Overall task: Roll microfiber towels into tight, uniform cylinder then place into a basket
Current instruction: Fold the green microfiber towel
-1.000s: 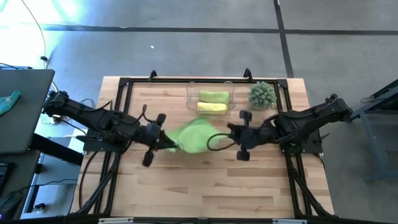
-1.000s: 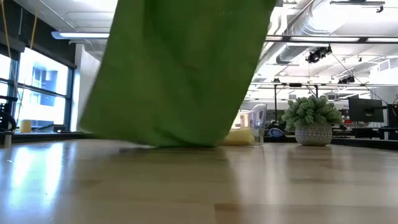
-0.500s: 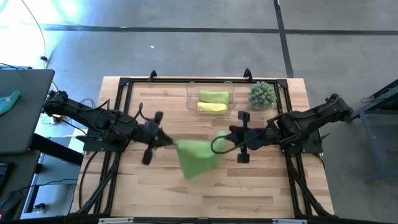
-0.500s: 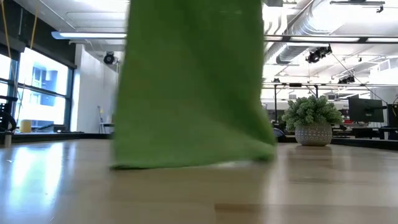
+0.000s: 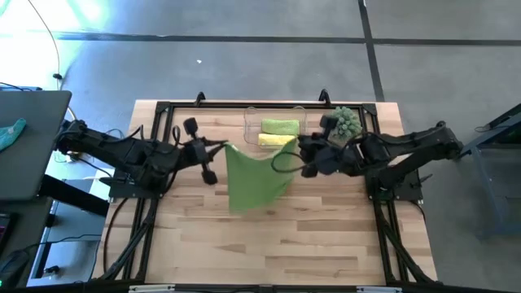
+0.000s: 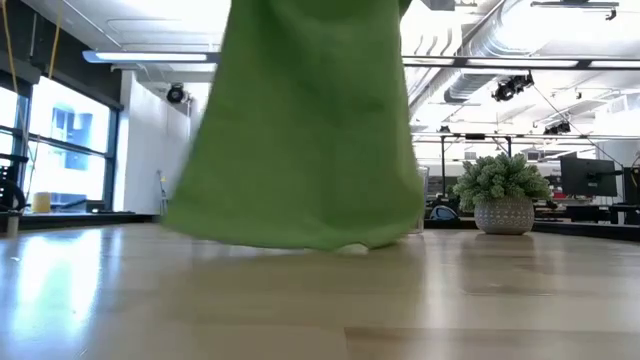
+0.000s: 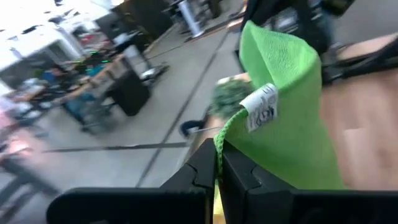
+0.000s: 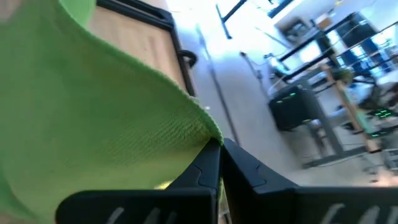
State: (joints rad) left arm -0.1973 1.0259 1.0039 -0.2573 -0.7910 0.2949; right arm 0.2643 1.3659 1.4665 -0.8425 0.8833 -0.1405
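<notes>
Holding the green towel (image 5: 254,179) stretched by its corners, left hand (image 5: 218,147) and right hand (image 5: 295,148) both clamped; next I'd lay it flat on the bench (image 5: 326,236).

2 matte black jointed arms: the left arm (image 5: 122,150) and right arm (image 5: 407,150), each trailing looped black cables and ending in 2 flat, angular black fingers (image 7: 202,171).

This is a robotics lab set in an open industrial office hall. A light wooden table (image 5: 269,236) with a black metal frame stands on a bare grey concrete floor (image 5: 244,57), while exposed silver ceiling ducts (image 6: 480,40), strip lights, tall windows (image 6: 60,140) and distant desks with dark monitors (image 6: 590,178) fill the room behind.
</notes>
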